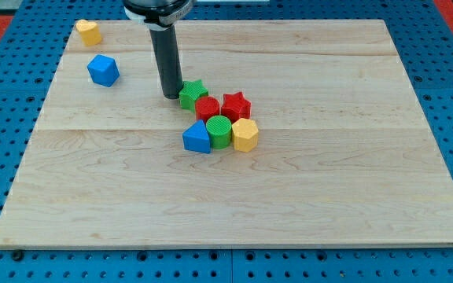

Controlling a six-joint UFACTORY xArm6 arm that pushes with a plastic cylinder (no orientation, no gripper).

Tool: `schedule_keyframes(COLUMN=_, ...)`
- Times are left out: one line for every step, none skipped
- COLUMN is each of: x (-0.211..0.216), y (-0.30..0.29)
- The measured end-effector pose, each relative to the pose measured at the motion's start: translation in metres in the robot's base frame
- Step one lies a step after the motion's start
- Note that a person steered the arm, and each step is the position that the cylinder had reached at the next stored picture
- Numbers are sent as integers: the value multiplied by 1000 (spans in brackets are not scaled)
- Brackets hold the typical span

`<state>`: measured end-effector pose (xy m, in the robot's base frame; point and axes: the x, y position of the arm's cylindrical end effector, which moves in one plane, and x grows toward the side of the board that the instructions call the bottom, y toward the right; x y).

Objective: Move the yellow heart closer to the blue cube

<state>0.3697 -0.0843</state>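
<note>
Yellow heart (89, 32) small, rounded, at board's top-left corner; blue cube (103, 70) near, below; tool in view, a bare rod, tip down beside green star.

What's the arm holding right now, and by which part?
Nothing is held: the arm ends in a bare rod. My tip rests on the board right beside the green star, at its left, well away from the yellow heart and blue cube.

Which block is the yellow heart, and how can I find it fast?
Look at the wooden board's far corner at the view's top left. The yellow heart sits there alone, just above the blue cube. The other yellow block is crowded into the middle cluster, near my tip.
</note>
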Motion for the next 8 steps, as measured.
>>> schedule_keyframes(x=-20, y=1)
schedule_keyframes(x=-25, y=43)
schedule_keyframes(x=-19, y=66)
schedule_keyframes(x=-16, y=71)
schedule_keyframes(x=-52, y=69)
schedule_keyframes(x=-119, y=8)
schedule_keyframes(x=-176, y=-69)
schedule_keyframes(x=-178, y=-74)
